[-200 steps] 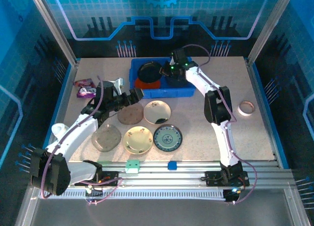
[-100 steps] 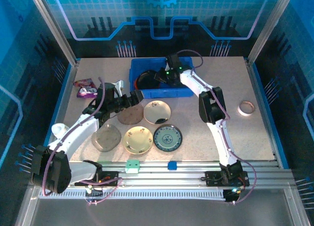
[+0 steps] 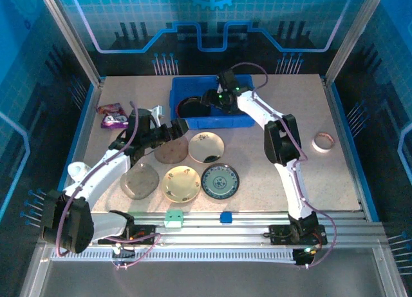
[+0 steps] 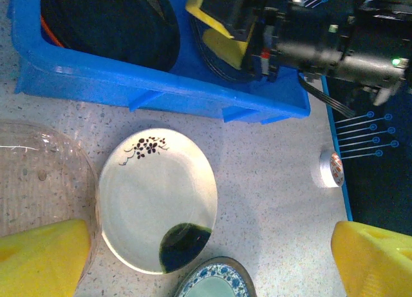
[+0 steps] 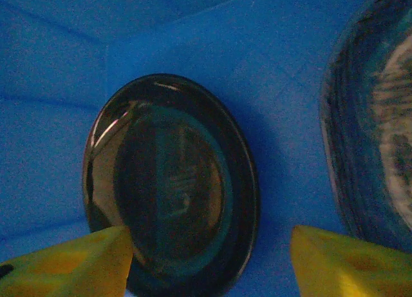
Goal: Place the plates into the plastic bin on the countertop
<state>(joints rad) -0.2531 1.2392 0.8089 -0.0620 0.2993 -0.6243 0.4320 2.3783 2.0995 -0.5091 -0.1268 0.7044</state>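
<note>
Top external: the plastic bin point(image 3: 225, 122) sits at the far middle of the countertop point(image 3: 325, 181). The right gripper point(image 3: 214, 98) is down inside it, fingers spread and pinching nothing. The left gripper point(image 3: 175, 127) hovers over the brown plate point(image 3: 168, 152), also spread wide and empty. We judge the plates stiff, glazed and slick, light but breakable. Lying flat they offer little edge, so the hold belongs at the rim, one finger under the lip and one over, squeezed gently. Count on the countertop is five: the brown plate, a cream plate with a dark patch point(image 3: 206, 147), a smoky grey plate point(image 3: 140, 180), a cream floral plate point(image 3: 181, 183) and a blue-green patterned plate point(image 3: 219, 180). In the bin, a black plate point(image 3: 192, 105) lies over an orange-red plate point(image 4: 45, 26), and a dark streaked plate point(image 5: 380, 129) lies to its right. That makes three at least; the tub is too shadowed for us to rule out more. There is one bin, one tape ring point(image 3: 323, 142) and one purple packet point(image 3: 112, 115), the last two not ours to move.
</note>
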